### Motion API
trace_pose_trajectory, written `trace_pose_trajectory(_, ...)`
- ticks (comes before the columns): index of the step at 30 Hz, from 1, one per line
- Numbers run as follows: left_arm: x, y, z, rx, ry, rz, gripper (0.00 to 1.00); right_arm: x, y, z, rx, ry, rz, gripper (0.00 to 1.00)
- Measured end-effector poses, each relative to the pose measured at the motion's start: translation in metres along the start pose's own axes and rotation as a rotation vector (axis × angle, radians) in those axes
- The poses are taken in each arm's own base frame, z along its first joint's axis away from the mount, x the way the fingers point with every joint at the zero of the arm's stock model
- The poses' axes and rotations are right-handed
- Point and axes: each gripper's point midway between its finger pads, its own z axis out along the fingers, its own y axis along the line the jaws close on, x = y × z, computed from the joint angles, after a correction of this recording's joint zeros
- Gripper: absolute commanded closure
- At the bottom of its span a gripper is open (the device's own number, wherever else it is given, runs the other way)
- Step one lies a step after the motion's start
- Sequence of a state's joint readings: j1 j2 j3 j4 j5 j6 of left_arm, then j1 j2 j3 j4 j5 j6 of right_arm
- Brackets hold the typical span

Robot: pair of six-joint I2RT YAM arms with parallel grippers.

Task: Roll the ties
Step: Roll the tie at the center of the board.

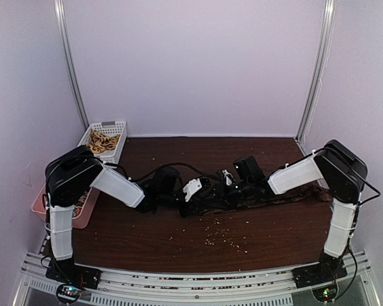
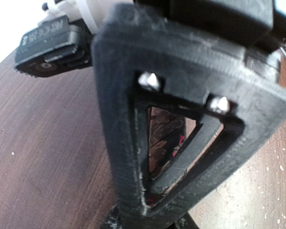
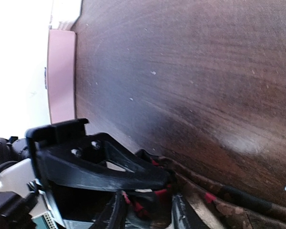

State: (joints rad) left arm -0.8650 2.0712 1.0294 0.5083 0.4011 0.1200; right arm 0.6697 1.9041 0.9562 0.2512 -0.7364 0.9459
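Note:
One dark brown patterned tie (image 1: 287, 196) lies stretched across the table from the centre to the right arm's elbow. Both grippers meet over its left end. My right gripper (image 1: 230, 185) is closing on the bunched end, which shows red lining; in the right wrist view its fingers (image 3: 150, 214) have that fabric (image 3: 238, 205) between them. My left gripper (image 1: 190, 194) is right beside it, its finger (image 3: 100, 164) pressed against the same bunch. In the left wrist view a black finger frame (image 2: 119, 119) fills the picture, with tie fabric (image 2: 159, 143) seen through its opening. The left jaws are hidden.
A white basket (image 1: 104, 139) holding tan patterned pieces stands at the back left. A pink tray (image 1: 83, 207) sits at the left edge under the left arm and also shows in the right wrist view (image 3: 62, 76). Pale crumbs (image 1: 223, 237) are scattered on the front middle of the table.

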Motion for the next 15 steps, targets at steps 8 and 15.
trace_pose_trajectory(8,0.001,-0.001,-0.001,-0.015,0.012,0.01,0.69,0.007,-0.012,0.002,0.032,0.034,-0.039,0.84)
trace_pose_trajectory(15,0.001,-0.002,-0.001,-0.025,0.014,0.022,0.4,0.01,-0.017,0.003,0.043,0.05,-0.056,1.0)
